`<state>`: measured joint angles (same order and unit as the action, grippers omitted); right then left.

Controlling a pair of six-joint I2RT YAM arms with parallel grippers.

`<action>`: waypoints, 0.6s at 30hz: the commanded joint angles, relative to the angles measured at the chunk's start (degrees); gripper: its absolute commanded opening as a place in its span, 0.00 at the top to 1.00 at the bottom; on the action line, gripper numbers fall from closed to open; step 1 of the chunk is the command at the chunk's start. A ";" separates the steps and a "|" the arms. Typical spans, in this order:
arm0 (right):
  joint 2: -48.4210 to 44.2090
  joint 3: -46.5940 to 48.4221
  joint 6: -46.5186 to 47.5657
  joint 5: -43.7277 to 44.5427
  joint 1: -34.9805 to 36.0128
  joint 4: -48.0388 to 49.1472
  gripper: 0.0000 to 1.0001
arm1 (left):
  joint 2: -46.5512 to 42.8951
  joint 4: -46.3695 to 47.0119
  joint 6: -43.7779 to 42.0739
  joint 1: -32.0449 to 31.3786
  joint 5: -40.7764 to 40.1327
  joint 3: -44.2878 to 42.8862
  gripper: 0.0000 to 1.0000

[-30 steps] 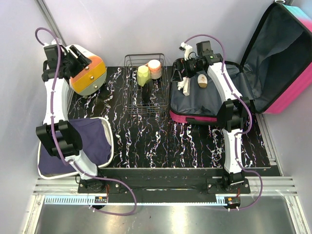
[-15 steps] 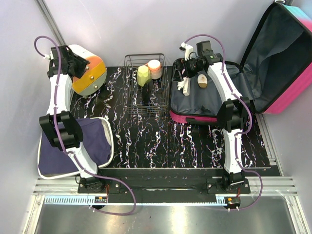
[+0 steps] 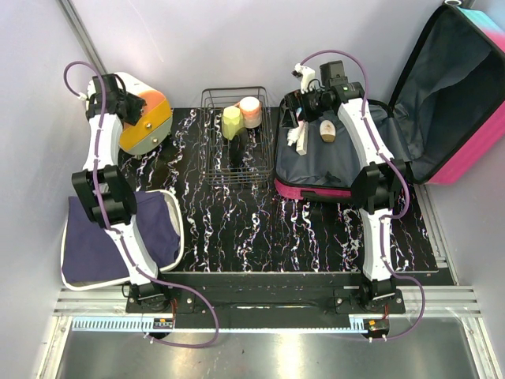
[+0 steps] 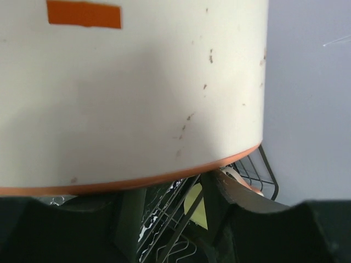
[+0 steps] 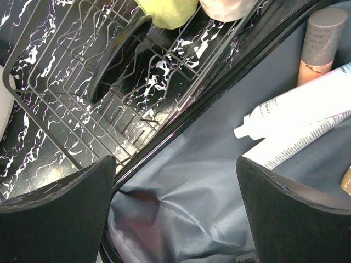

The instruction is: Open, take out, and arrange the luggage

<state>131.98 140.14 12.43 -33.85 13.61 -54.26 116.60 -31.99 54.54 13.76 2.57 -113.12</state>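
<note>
Rightward-swung left pincer (image 3: pixel 117 101) now meets round drawer box (image 3: pixel 146 118), grip indeterminate; right pincer (image 5: pixel 175 164) gapes wide above luggage (image 3: pixel 473 162): shell likely rigid, slick, light; grasp its rim.

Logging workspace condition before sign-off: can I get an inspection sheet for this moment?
Surface: black table with white marbling.
Job's things: suitcase open at the right, lid leaning back; white tubes and a beige bottle lie inside.
Clutter: wire basket holding three small items; white-and-orange round box; white tray with dark cloth.
Grippers: left gripper at the round box, open or shut unclear; right gripper open, empty, above the suitcase's left edge.
Cables: purple cables looped along both arms, none seen snagged.
Surroundings: grey walls; metal rail at the near edge.
</note>
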 commanded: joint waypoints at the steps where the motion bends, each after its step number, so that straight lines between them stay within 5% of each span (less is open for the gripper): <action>1: -0.06 3.04 0.32 1.50 0.10 -1.46 0.00 | 0.74 1.05 1.79 -0.22 -2.48 -3.69 0.54; 6: 0.03 3.92 0.49 2.20 0.11 -2.17 0.00 | 1.53 0.00 2.23 -0.22 -4.85 -3.86 0.58; 18: 0.03 4.36 1.11 2.64 0.11 -3.04 0.00 | 1.62 2.45 1.27 -1.54 -0.11 -1.93 1.00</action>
<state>132.20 142.17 12.69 -32.01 13.61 -56.82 117.71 -33.10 56.21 13.17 0.47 -113.69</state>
